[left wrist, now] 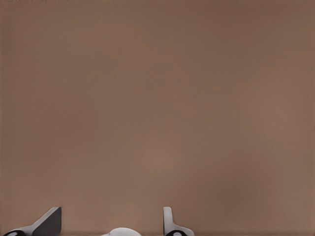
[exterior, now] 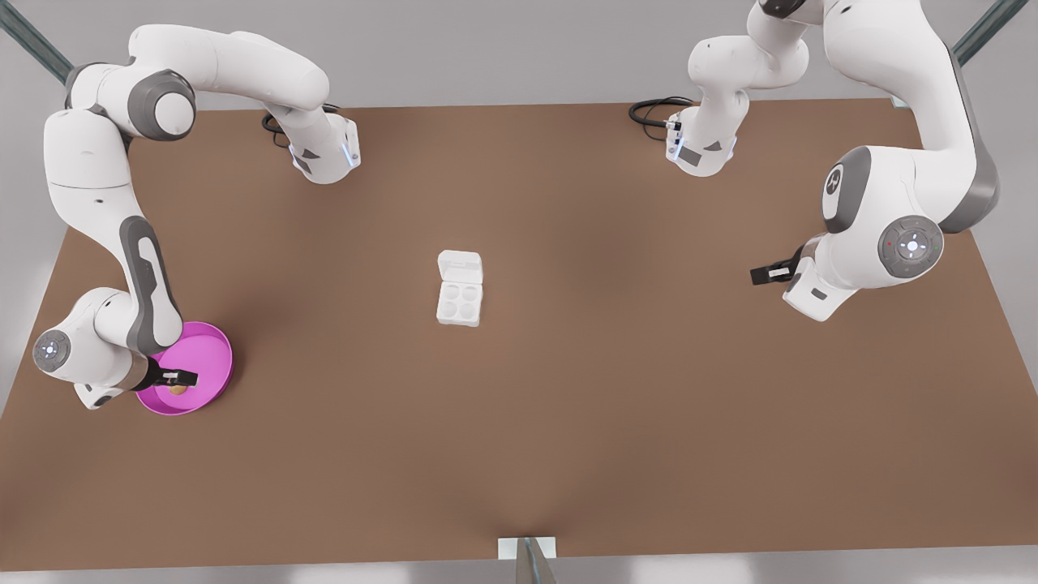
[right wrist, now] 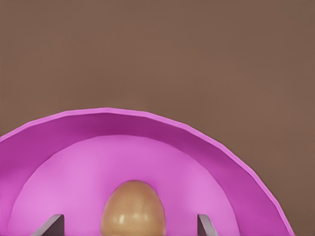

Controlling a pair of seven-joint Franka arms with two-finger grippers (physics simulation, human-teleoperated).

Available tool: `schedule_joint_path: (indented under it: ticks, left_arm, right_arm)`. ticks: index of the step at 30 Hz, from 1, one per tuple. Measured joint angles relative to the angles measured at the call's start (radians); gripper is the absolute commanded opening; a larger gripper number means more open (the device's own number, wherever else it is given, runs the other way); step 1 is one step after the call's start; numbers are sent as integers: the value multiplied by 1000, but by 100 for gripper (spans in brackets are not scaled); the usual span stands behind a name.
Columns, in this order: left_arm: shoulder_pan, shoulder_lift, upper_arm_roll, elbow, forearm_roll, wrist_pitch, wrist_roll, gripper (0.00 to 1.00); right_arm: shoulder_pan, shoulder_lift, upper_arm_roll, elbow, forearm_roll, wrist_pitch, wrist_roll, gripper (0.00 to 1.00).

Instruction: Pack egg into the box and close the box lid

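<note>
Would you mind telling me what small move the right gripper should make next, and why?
Probably lower slightly and close on the egg: the right gripper hangs open over the pink dish, its fingers apart on either side of the egg. The box waits with its box lid open; the left gripper waits.

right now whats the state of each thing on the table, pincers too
egg: in the pink dish, between the right pincer's fingers, not gripped
box: mid-table, all four cups empty
box lid: open, flat
right pincer: open, over the pink dish
left pincer: open, waiting over bare table at the front view's right
</note>
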Motion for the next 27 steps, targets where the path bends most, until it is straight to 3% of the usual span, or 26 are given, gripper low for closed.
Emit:
schedule_joint_path:
  ticks: [1, 4, 8, 13, 27]
  left_arm:
    - [0, 0, 0, 0, 0, 0, 0, 100]
    - [-1, 0, 0, 1, 0, 0, 0, 100]
    - [0, 0, 0, 1, 0, 0, 0, 100]
    - [0, 0, 0, 1, -1, 0, 0, 100]
    - [1, 0, 0, 1, -1, 0, 0, 100]
  right_arm:
    - [0, 0, 0, 0, 0, -1, 0, 100]
    - [0, 1, 0, 1, 0, -3, -2, 74]
    - [1, 1, 0, 2, -3, -4, -4, 60]
    - [2, 2, 0, 11, -1, -7, -7, 49]
    - [1, -4, 13, 54, 24, -71, -33, 49]
